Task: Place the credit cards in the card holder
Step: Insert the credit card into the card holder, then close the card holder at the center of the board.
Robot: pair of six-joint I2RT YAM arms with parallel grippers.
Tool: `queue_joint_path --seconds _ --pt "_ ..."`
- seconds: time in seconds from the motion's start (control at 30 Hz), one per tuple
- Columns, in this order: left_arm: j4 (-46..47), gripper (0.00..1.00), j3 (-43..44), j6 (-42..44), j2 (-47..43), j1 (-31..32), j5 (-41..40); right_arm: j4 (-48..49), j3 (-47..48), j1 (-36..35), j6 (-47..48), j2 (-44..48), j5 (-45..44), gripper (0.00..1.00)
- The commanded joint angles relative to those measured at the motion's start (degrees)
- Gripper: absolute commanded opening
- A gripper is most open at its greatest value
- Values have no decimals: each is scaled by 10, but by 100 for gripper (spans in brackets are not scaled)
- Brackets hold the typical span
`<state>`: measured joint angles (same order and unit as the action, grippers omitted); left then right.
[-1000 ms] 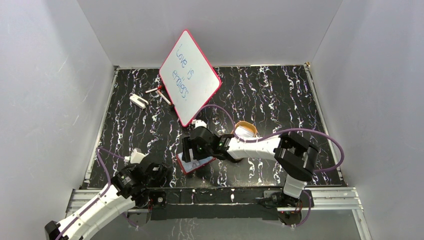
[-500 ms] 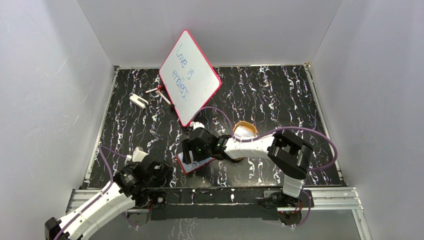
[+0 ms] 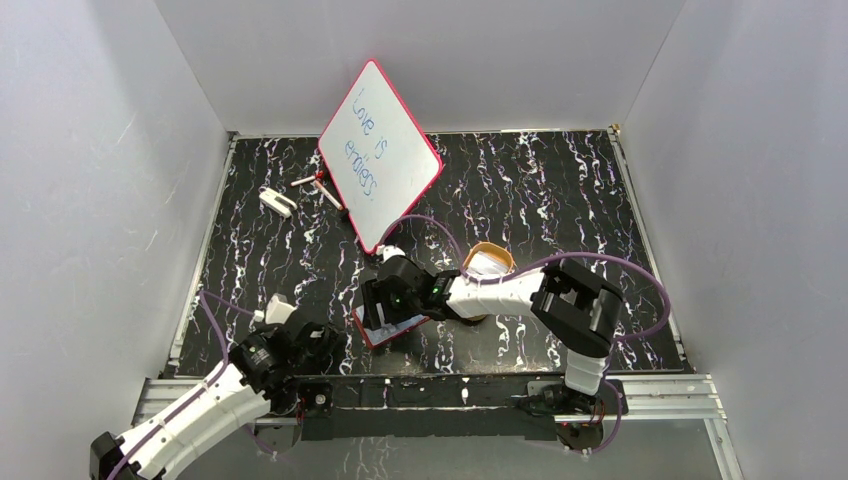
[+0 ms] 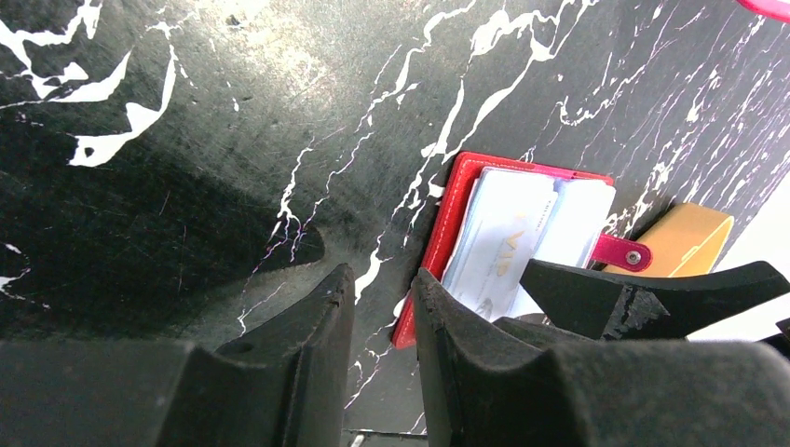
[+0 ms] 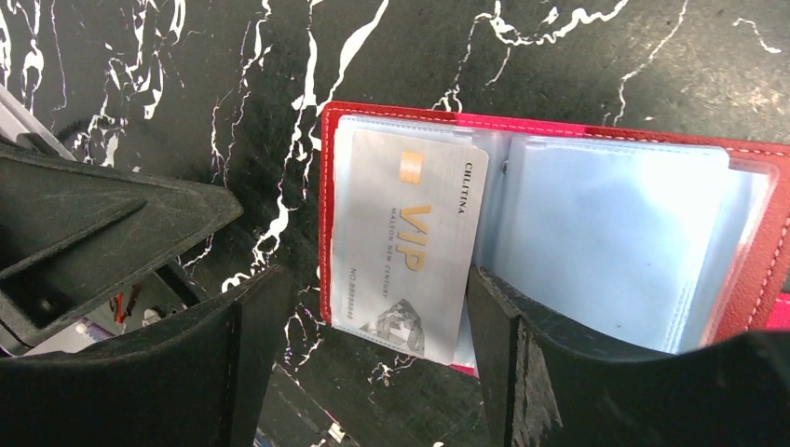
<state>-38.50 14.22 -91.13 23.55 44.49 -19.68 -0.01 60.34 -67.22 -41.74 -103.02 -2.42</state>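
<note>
The red card holder (image 3: 372, 333) lies open on the black marbled table, its clear sleeves up. A pale credit card (image 5: 405, 247) marked VIP lies on the left sleeve, its lower end past the holder's red edge (image 5: 326, 233). My right gripper (image 5: 373, 317) is open wide just above it, one finger on each side of the card and not touching it. My left gripper (image 4: 382, 289) is empty, its jaws a narrow gap apart, low over the table just left of the holder (image 4: 452, 219). The card also shows in the left wrist view (image 4: 498, 247).
A red-framed whiteboard (image 3: 380, 155) leans at the back centre, with markers (image 3: 318, 185) and a small white object (image 3: 277, 201) to its left. An orange-tan tray (image 3: 490, 262) sits behind the right arm's wrist. The metal rail (image 3: 460, 390) runs along the near edge.
The left gripper has barely moved. The right gripper has edged a little to the left over the holder. The card and holder have not moved.
</note>
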Motion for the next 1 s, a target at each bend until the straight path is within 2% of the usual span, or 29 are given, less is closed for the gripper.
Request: queue_joint_path --seconds 0.0,0.27,0.5,0.67,0.83,0.97 --pt "11 28 -9 -5 13 2 -9 38 11 -6 18 -6 29 76" --pt "9 28 -6 -4 14 2 -7 53 2 -7 19 1 54 72" --pt "-46 29 17 -4 -17 2 -32 -6 -6 1 42 106 -14 76" --pt "-80 31 20 -8 -45 2 -35 -96 -23 60 60 154 -44 72" --pt "-91 34 17 -8 -53 2 -25 -109 -54 133 104 168 -19 65" --pt "-85 35 14 -7 -45 2 -17 -117 -40 154 137 140 -8 63"
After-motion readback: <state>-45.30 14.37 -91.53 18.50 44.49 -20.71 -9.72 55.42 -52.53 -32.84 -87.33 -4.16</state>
